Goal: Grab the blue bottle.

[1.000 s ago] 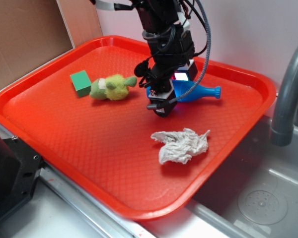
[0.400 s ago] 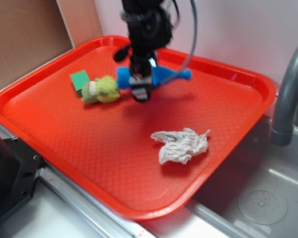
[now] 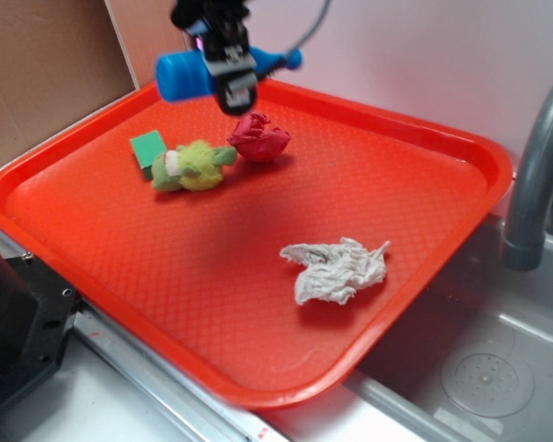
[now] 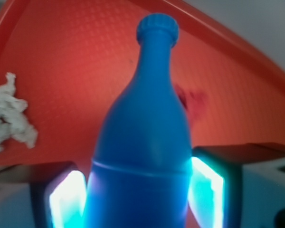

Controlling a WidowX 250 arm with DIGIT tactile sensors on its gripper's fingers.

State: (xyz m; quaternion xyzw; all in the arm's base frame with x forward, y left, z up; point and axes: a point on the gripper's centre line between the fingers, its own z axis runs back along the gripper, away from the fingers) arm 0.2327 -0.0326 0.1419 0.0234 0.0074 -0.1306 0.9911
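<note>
- Gripper [image 3: 230,85] clamped on the blue bottle [image 3: 186,74], fingers [image 4: 206,192] pressing both sides of its fat body.
- Bottle held sideways, up in air, well above the red tray [image 3: 461,198], over its back-left edge.
- Step: grab looks done, lift phase.
- Next: just keep grip firm; smooth plastic could slip.
- Green plush [image 3: 192,166], red wad [image 3: 259,137], white rag [image 3: 336,269] lie below.

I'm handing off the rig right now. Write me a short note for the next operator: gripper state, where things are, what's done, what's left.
Gripper: shut on the blue bottle, jaws clamping its fat body, as the wrist view shows.
Bottle: held sideways in the air above the far-left part of the red tray.
On the tray: green plush toy, green block, red crumpled wad, white crumpled cloth.
Done: bottle grabbed and clear of the tray.
Left: nothing but keeping the grip.
</note>
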